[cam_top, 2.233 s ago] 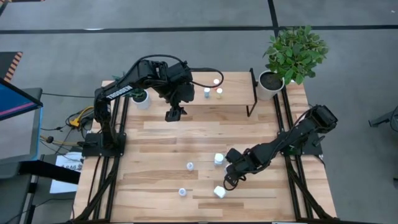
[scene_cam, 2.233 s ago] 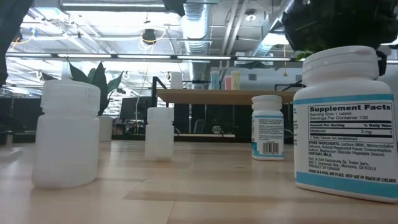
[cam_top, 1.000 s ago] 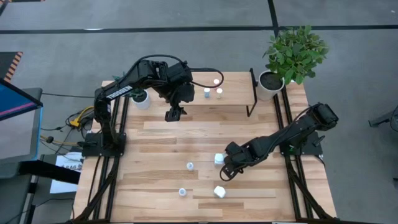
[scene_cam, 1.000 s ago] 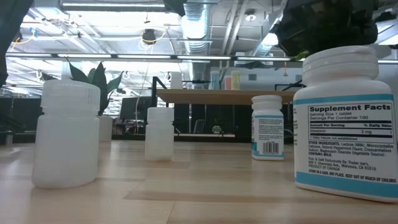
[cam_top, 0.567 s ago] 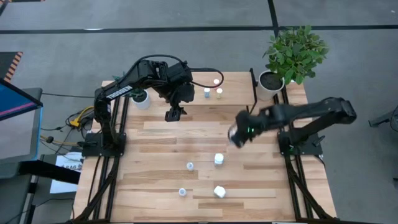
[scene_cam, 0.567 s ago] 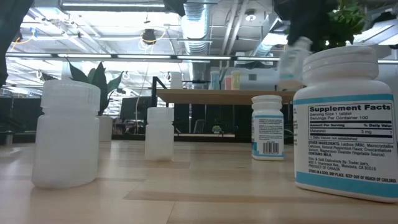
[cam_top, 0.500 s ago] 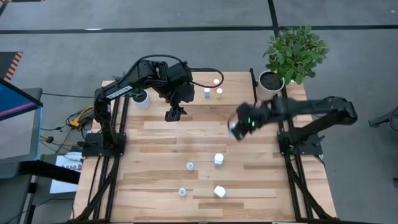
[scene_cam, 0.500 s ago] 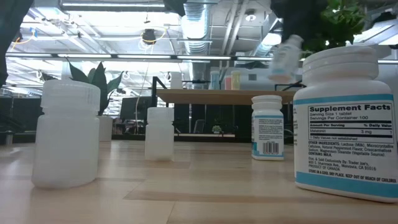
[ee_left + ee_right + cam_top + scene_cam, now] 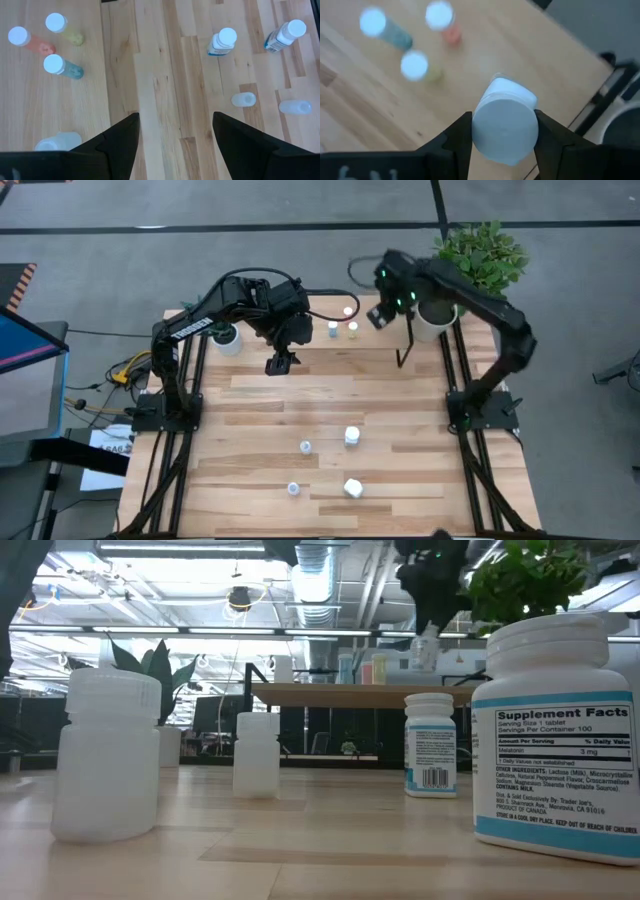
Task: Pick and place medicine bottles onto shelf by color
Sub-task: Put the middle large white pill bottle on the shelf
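The shelf (image 9: 350, 310) is a small raised platform with a pale wood top and thin black legs, standing at the far edge of the table (image 9: 420, 470) beside a leafy potted plant (image 9: 478, 260). On its top stand three small bottles with white caps and tinted bodies: one blue (image 9: 62, 67), one yellow-green (image 9: 64, 28) and one reddish (image 9: 30, 41). The right gripper (image 9: 504, 131) is raised above the shelf's right part, its fingers closed on a white bottle (image 9: 505, 126) with a broad round cap, seen end-on in the right wrist view. The left gripper (image 9: 174, 131) hangs over the table just in front of the shelf's left part, jaws spread and holding nothing. Four more bottles stand on the table's near half. The closest to the low camera, a chunky white bottle (image 9: 555, 735), carries a blue-edged label headed "Supplement Facts", with "Serving Size 1 tablet", "Servings Per Container 100" and "3 mg"; smaller print mentions Trader Joe's and "PRODUCT OF CANADA". A second labelled bottle (image 9: 430, 744) shows a barcode, too small to read further. Two plain frosted bottles (image 9: 108, 753) and (image 9: 257, 753) bear no label.
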{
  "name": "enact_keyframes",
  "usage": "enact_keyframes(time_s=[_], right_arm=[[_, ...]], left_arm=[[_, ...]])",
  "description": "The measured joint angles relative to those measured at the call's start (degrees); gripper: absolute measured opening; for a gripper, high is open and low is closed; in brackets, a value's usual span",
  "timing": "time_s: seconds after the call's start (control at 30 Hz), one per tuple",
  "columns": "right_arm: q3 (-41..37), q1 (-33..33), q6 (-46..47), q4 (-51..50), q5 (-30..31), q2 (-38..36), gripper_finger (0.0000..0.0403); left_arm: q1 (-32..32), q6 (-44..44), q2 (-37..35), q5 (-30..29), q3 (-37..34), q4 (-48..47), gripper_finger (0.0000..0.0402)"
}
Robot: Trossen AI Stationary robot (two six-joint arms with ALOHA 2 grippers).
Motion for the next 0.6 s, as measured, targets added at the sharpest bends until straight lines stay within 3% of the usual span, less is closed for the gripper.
enact_keyframes(time_s=[0.27,0.6], right_arm=[[14.02,-4.23,-10.73,-8.11,-0.97,11.73,0.0175],[17.06,-5.73,-12.73,-8.79,-2.29,17.42,0.0178]], left_arm=[[0.0,0.0,0.0,0.0,0.0,0.0,0.0238],[-0.01,0.0,0.0,0.0,0.0,0.0,0.0238]])
